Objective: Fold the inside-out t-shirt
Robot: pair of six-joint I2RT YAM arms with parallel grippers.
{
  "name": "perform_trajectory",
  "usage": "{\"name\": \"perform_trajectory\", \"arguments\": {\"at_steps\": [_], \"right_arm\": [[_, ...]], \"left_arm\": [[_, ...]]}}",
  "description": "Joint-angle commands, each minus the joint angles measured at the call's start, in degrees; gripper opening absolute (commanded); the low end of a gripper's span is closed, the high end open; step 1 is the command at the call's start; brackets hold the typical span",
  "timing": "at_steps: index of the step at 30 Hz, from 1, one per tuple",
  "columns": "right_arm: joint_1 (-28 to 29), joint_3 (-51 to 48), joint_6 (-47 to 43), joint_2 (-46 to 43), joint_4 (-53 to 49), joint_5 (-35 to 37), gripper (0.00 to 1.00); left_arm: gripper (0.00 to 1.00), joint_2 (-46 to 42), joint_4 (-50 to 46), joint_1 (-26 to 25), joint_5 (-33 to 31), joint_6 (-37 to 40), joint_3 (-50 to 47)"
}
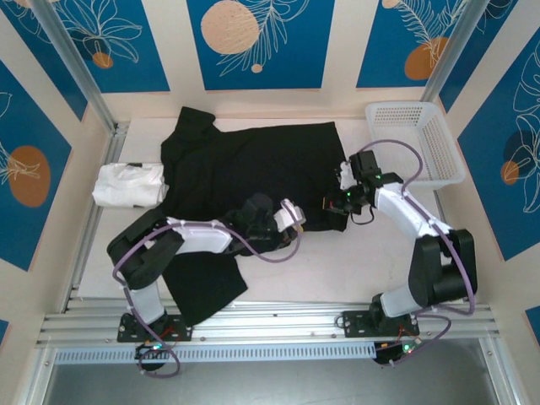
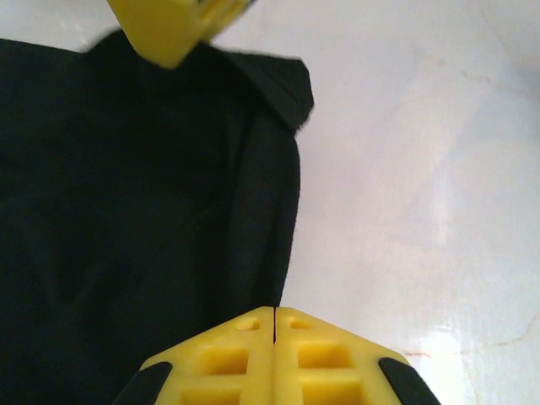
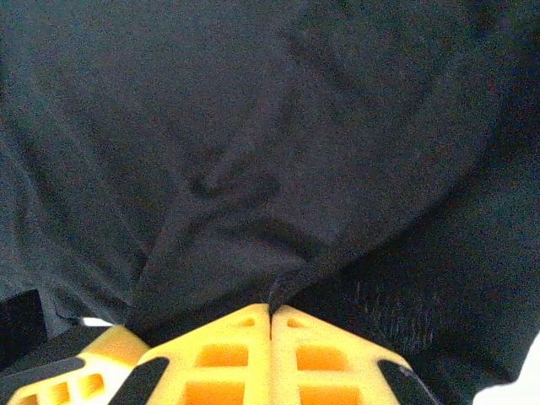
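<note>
The inside-out t-shirt (image 1: 253,164) lies spread out on the white table, plain black on the side that shows, with one part trailing toward the near left (image 1: 207,287). My left gripper (image 1: 297,218) sits at the shirt's near hem. In the left wrist view its yellow jaws (image 2: 275,316) are shut, with the edge of the black cloth (image 2: 126,211) pinched between them. My right gripper (image 1: 336,201) is at the shirt's near right corner, close beside the left one. Its jaws (image 3: 272,310) are shut on a fold of the black cloth (image 3: 253,126).
A white folded garment (image 1: 126,184) lies against the shirt's left side. A white mesh basket (image 1: 418,139) stands at the back right. Bare white table (image 2: 422,169) stretches to the right of the hem. A metal rail (image 1: 270,325) runs along the near edge.
</note>
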Motion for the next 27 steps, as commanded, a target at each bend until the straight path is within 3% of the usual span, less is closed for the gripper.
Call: {"name": "perform_trajectory", "arguments": {"at_steps": [1, 4, 7, 10, 15, 20, 27], "right_arm": [[-0.3, 5.8, -2.8, 8.2, -1.0, -1.8, 0.03], [-0.2, 12.7, -3.3, 15.5, -4.8, 4.6, 0.05], [0.4, 15.9, -3.6, 17.9, -7.8, 10.1, 0.11], [0.8, 14.3, -3.9, 14.9, -8.4, 13.6, 0.19], [2.9, 5.6, -3.5, 4.5, -6.3, 13.6, 0.34], [6.9, -2.5, -0.8, -2.3, -3.7, 16.1, 0.41], [11.4, -4.5, 1.1, 1.1, 0.3, 20.2, 0.49]], "left_arm": [[0.0, -0.2, 8.6, 2.7, 6.3, -10.4, -3.7], [0.0, 0.6, 15.3, 5.0, 7.7, -16.8, -5.8], [0.0, 0.8, 15.0, 5.7, 7.0, -17.5, -5.6], [0.0, 0.3, 10.4, 5.7, 5.2, -16.3, -4.4], [0.0, 0.6, 6.5, 5.7, 4.2, -14.8, -2.8], [0.0, 1.1, 5.8, 5.7, 4.2, -14.6, -1.9], [0.0, 1.4, 5.4, 5.7, 4.5, -14.7, -1.6]]}}
